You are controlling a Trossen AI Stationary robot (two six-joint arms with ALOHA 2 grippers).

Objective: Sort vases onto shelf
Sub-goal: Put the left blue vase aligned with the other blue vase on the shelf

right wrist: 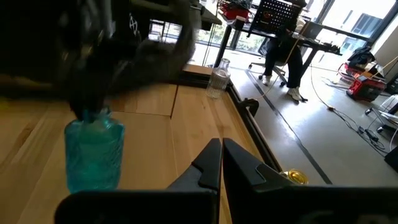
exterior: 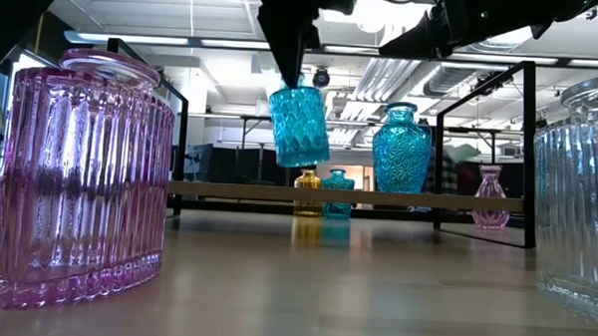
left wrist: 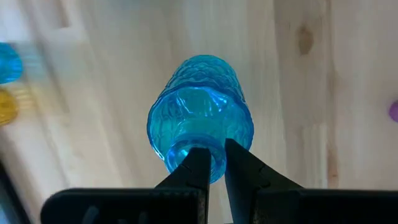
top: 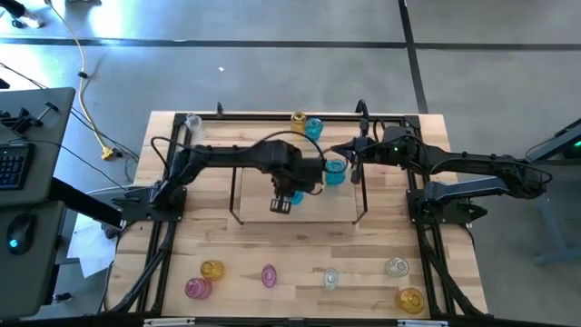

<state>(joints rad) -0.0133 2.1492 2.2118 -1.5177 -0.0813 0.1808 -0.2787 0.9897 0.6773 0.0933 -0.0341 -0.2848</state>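
Sorting under way: we see the left gripper (top: 282, 202) pinching a blue vase (exterior: 299, 125) by its neck above the shelf (top: 300, 214), ready for placement, while the right gripper (top: 349, 152), fingers together, waits at the shelf's right end.

A yellow cable (top: 83, 77) snakes over the grey floor (top: 272, 64) at far left. A keyboard (top: 11, 168) lies at left. A person (right wrist: 286, 59) sits beyond the surface (top: 300, 245).

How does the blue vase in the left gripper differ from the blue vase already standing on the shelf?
The held blue vase hangs tilted in the air, gripped at its neck by the left gripper; the standing blue vase rests upright on the shelf. The held one is straight-sided, the standing one bulbous. Both are translucent cyan patterned glass.
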